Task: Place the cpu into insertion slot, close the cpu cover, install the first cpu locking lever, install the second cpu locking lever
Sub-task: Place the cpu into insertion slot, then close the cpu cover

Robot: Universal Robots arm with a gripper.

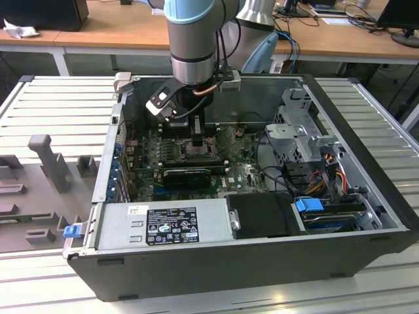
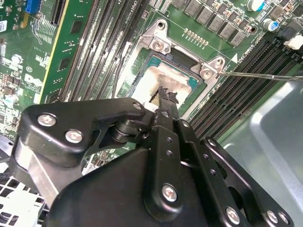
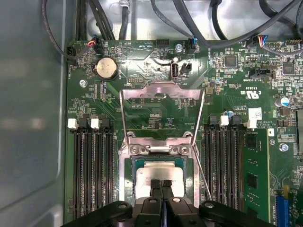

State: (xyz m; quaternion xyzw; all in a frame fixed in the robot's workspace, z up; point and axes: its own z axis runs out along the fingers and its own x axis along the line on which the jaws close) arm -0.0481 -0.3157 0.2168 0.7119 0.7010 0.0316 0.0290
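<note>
The gripper (image 3: pixel 160 183) is pressing its fingers together over the cpu (image 3: pixel 147 172) lying in the insertion slot (image 3: pixel 124 179); whether they are touching it is hidden.

Along the exterior view's top edge, pale wooden desks (image 1: pixel 105 36) on white legs (image 1: pixel 60 60). At its upper left, a dark box (image 1: pixel 55 13) beside crumpled white paper (image 1: pixel 18 29). At its upper right, tangled cables (image 1: pixel 350 14) and a black monitor foot (image 1: pixel 407 36). Below, a ribbed aluminium worktable (image 1: pixel 55 104), with grey plastic fixtures (image 1: pixel 49 160) at the exterior view's left. Even, diffuse lighting throughout.
</note>
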